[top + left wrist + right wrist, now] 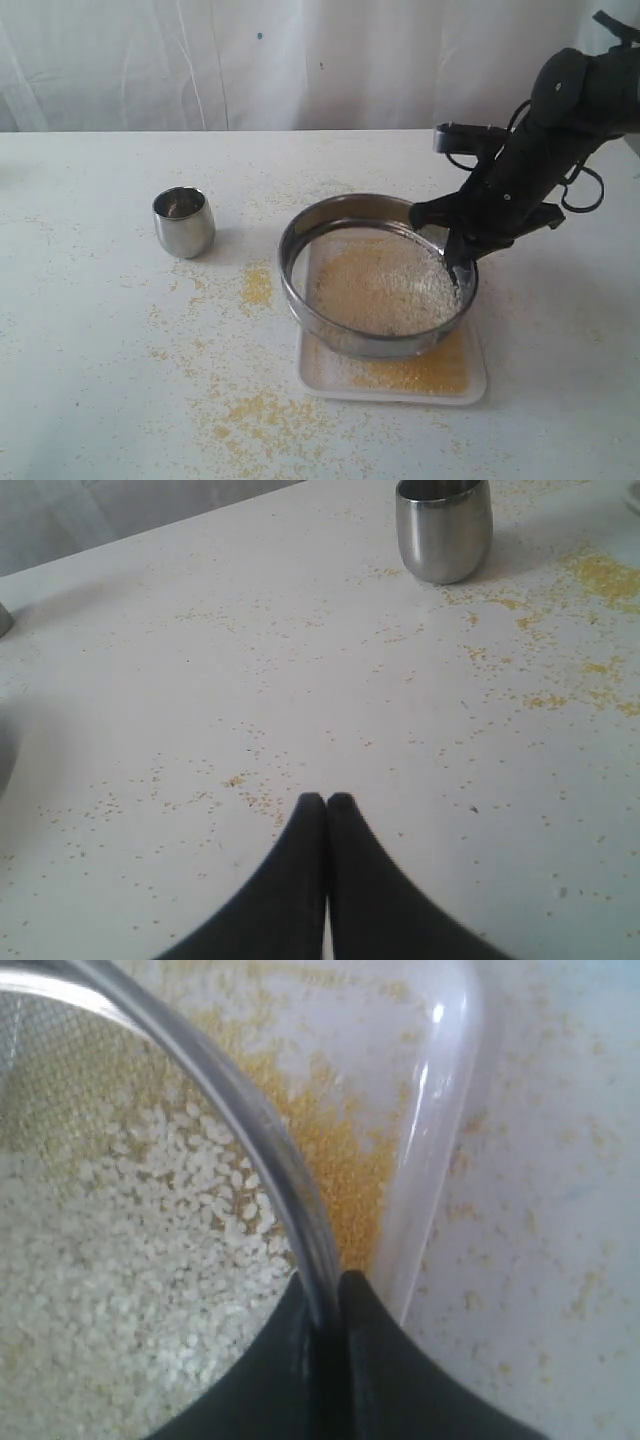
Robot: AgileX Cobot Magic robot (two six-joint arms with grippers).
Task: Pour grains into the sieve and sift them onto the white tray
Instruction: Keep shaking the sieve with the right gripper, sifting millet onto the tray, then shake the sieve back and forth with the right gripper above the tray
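My right gripper (325, 1300) is closed tight on the rim of the sieve (370, 345), at its 3 o'clock. The left gripper (326, 802) is closed too, with nothing in it, above the table (90, 350). The sieve is over the tray (478, 385), with pale grains (385, 285) inside it and yellow ones below. I think the danger is the thin rim: it can slip or turn in the grip when I shake. The tray is hardly wider than the sieve, so a wide shake would throw grains onto the table.
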